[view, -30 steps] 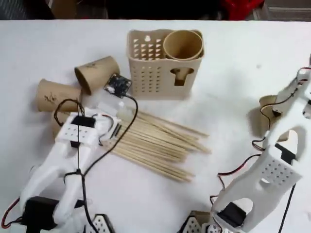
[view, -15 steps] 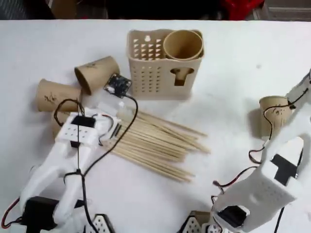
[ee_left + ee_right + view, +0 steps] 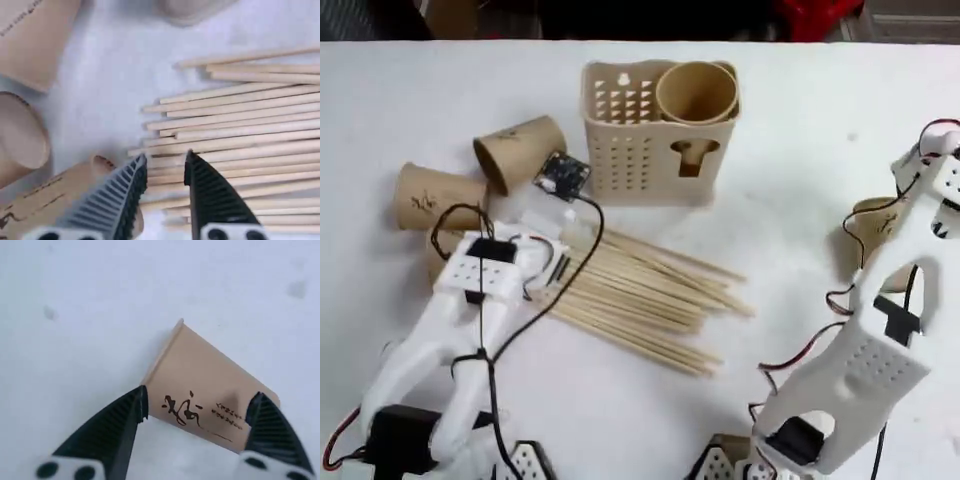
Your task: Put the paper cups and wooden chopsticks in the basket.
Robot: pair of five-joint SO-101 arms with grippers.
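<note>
Jaws spread wide, the right gripper point(image 3: 200, 394) straddles a paper cup point(image 3: 210, 372) lying on its side at right, apparently poised to lift it to the far-centre basket point(image 3: 630, 150), while the left gripper point(image 3: 165, 161), narrowly parted, hangs over the left ends of the wooden chopsticks point(image 3: 240, 125).
</note>
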